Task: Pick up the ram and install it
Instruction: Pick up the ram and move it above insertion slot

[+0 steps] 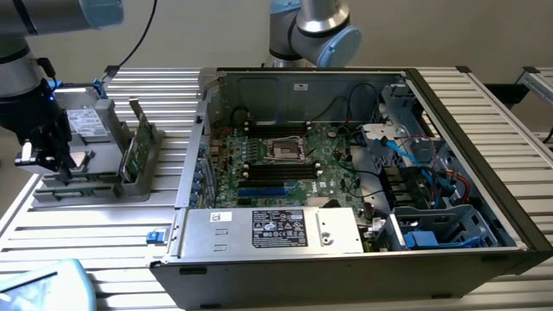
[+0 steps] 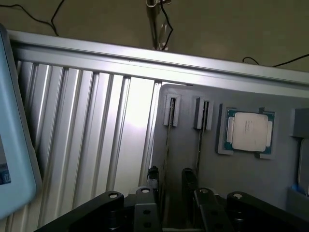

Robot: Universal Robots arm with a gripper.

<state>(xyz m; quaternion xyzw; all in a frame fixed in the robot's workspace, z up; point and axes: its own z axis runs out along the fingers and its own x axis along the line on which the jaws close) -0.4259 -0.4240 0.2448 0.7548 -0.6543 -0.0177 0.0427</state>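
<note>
Centrally in the exterior view, an open case [image 1: 302, 72] is seen lying on the ribbed worktop [image 1: 103, 246]. Within it a green motherboard [image 1: 333, 146] is laid flat, with a socket [image 1: 283, 150] at its middle and black slots [image 1: 278, 170] just below that in the frame. A silver power supply [image 1: 272, 230] is set along the near wall, and blue cables [image 1: 413, 150] are bundled by the drive cages toward the exterior view's right.

At the exterior view's left a grey tray [image 1: 78, 194] is set on the worktop, just beside the case. A tall green card [image 1: 136, 150] with a metal bracket is held upright at the tray's case-side end. In the wrist view the tray is seen to carry a square silver processor [image 2: 250, 131] in a shallow recess. Beside it are two slotted holders, and in each a thin board is stood on edge. The ram [image 2: 167, 145] is the board farther from the processor, seen edge-on as a thin line running between the fingers.

The arm [image 1: 22, 39] is seen entering from the upper left of the exterior frame, its wrist pointed down over the tray. The tool [image 1: 54, 162] is held low over the tray's outer end. Its fingers [image 2: 152, 180] are apart, one on each side of the ram. Whether either pad touches the ram cannot be told.
</note>
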